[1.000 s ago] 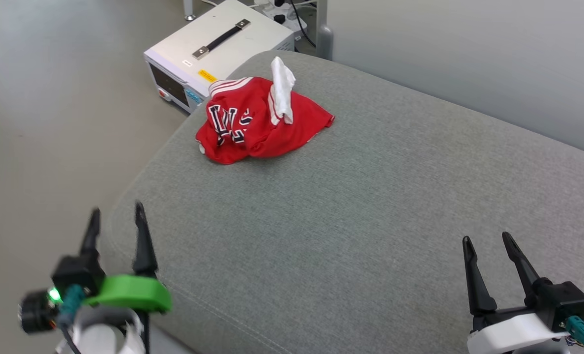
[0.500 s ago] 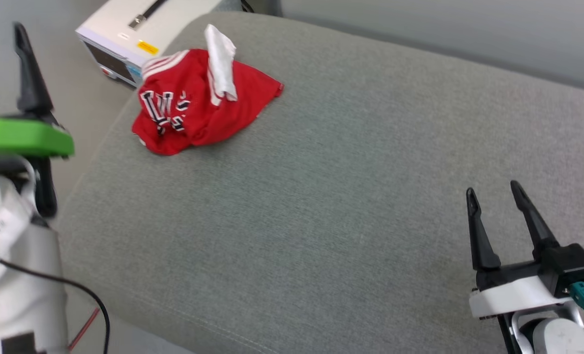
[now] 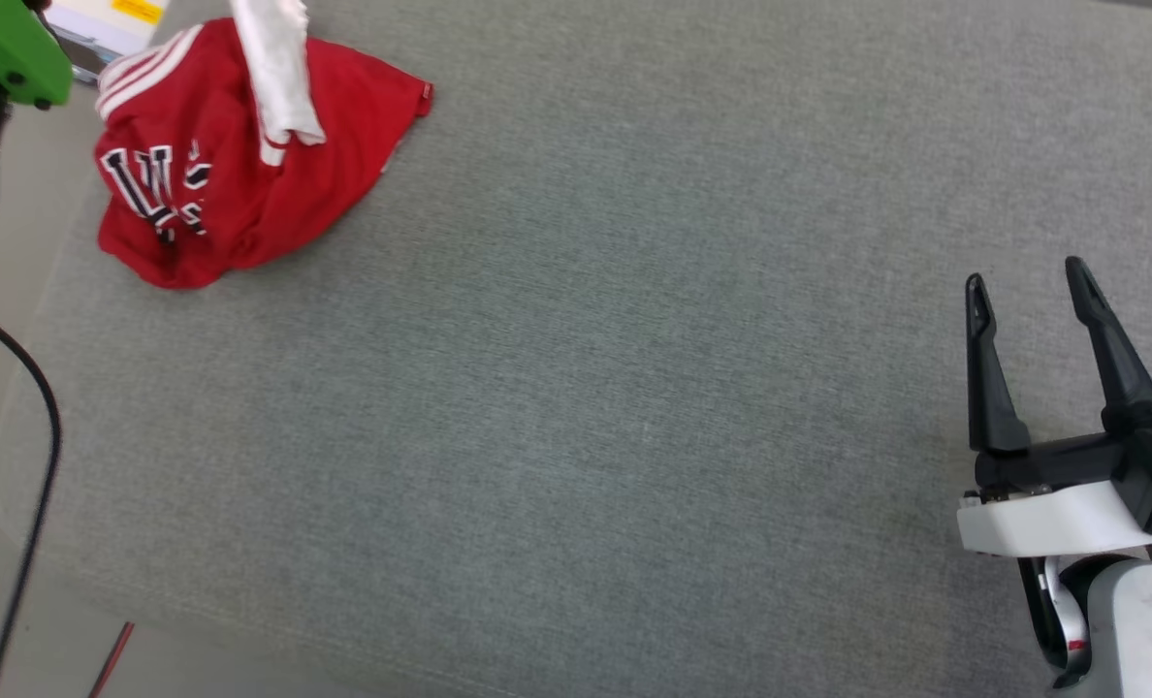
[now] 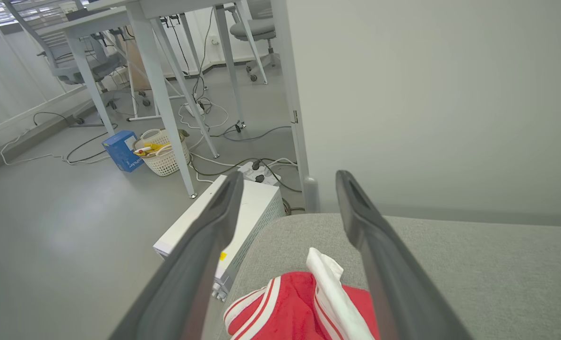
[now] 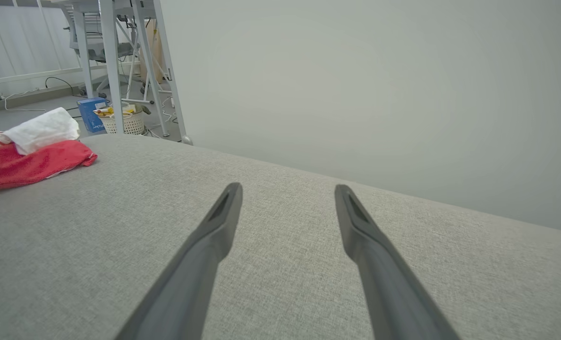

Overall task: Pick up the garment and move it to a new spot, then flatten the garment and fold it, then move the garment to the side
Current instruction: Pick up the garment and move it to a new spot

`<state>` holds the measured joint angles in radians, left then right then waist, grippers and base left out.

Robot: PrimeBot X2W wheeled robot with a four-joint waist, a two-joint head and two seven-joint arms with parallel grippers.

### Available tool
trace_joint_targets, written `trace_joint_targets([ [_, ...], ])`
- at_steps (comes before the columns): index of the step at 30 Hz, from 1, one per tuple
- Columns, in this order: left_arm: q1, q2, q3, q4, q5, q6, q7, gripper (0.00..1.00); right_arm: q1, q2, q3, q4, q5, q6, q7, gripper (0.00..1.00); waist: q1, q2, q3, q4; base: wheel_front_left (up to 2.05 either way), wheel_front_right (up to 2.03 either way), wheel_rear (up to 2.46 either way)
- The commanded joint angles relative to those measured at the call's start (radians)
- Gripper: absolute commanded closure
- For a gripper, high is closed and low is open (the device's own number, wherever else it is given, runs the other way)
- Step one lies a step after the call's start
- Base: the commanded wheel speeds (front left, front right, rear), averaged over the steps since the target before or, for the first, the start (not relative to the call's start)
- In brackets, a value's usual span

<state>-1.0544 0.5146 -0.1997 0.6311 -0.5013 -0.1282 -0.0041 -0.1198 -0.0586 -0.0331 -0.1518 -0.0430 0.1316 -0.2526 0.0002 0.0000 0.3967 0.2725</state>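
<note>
The grey upholstered seat spread wide before the robot, and the garment lay crumpled in a red heap near its far left corner, a white sleeve flopped across the top. The right end effector hovered over the seat's near right side, well apart from the garment, fingers wide and empty. The left end effector, equally wide and empty, hung close by the garment.

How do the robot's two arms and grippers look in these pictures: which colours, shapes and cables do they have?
Both grippers have two long, dark, tapering fingers. The right gripper has a black block at its base with a white bracket under it, on a pale grey forearm. The left gripper has a bright green bracket instead, and a thin black cable runs below it.
</note>
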Motion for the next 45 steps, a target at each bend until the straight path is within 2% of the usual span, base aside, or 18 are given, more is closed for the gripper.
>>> trace_joint_targets([
  [1, -0.029, 0.021, -0.029, 0.009, -0.035, -0.002, 0.056, 0.0, -0.021, -0.004, -0.005, -0.009, -0.011, -0.001, -0.009, 0.0, -0.0002, 0.0, 0.056, -0.049, 0.0, 0.0, 0.0],
  [8, -0.099, 0.105, -0.179, -0.001, -0.233, -0.002, 0.473, 0.0, -0.043, -0.011, -0.041, -0.028, -0.014, -0.001, -0.009, 0.0, -0.0002, 0.0, 0.109, -0.08, 0.0, 0.0, 0.0],
  [9, -0.096, 0.136, -0.245, -0.015, -0.281, -0.002, 0.612, 0.0, -0.05, -0.014, -0.05, -0.033, -0.012, -0.001, -0.009, 0.0, -0.0002, 0.0, 0.129, -0.089, 0.0, 0.0, 0.0],
  [10, -0.091, 0.144, -0.263, -0.021, -0.305, -0.002, 0.653, 0.0, -0.053, -0.015, -0.052, -0.034, -0.011, -0.001, -0.009, 0.0, -0.0002, 0.0, 0.138, -0.092, 0.0, 0.0, 0.0],
  [16, -0.034, 0.166, -0.358, -0.036, -0.356, -0.002, 0.748, 0.0, -0.07, -0.017, -0.051, -0.04, -0.009, -0.001, -0.009, 0.0, -0.0002, 0.0, 0.175, -0.107, 0.0, 0.0, 0.0],
  [21, -0.005, 0.157, -0.425, 0.025, -0.349, -0.002, 0.761, 0.0, -0.083, -0.018, -0.046, -0.038, -0.006, -0.001, -0.009, 0.0, -0.0002, 0.0, 0.199, -0.118, 0.0, 0.0, 0.0],
  [27, 0.012, 0.121, -0.47, 0.12, -0.358, -0.002, 0.73, 0.0, -0.093, -0.019, -0.053, -0.031, 0.001, -0.001, -0.009, 0.0, -0.0002, 0.0, 0.212, -0.126, 0.0, 0.0, 0.0],
  [28, 0.011, 0.119, -0.481, 0.13, -0.358, -0.002, 0.722, 0.53, -0.093, -0.018, -0.051, -0.027, 0.002, -0.001, -0.009, 0.0, -0.0002, 0.0, 0.208, -0.127, 0.0, 0.0, 0.0],
  [29, 0.01, 0.121, -0.493, 0.134, -0.356, -0.002, 0.715, 1.0, -0.092, -0.018, -0.051, -0.024, 0.002, -0.001, -0.009, 0.0, -0.0002, 0.0, 0.203, -0.127, 0.0, 0.0, 0.0],
  [39, -0.07, 0.201, -0.631, 0.079, -0.32, -0.002, 0.516, 1.0, -0.054, -0.002, -0.047, 0.016, 0.03, -0.001, -0.009, 0.0, -0.0002, 0.0, 0.062, -0.109, 0.0, 0.0, 0.0],
  [45, -0.131, 0.226, -0.741, -0.008, -0.317, -0.002, 0.454, 1.0, -0.027, 0.006, -0.042, 0.037, 0.045, -0.001, -0.009, 0.0, -0.0002, 0.0, -0.033, -0.111, 0.0, 0.0, 0.0],
])
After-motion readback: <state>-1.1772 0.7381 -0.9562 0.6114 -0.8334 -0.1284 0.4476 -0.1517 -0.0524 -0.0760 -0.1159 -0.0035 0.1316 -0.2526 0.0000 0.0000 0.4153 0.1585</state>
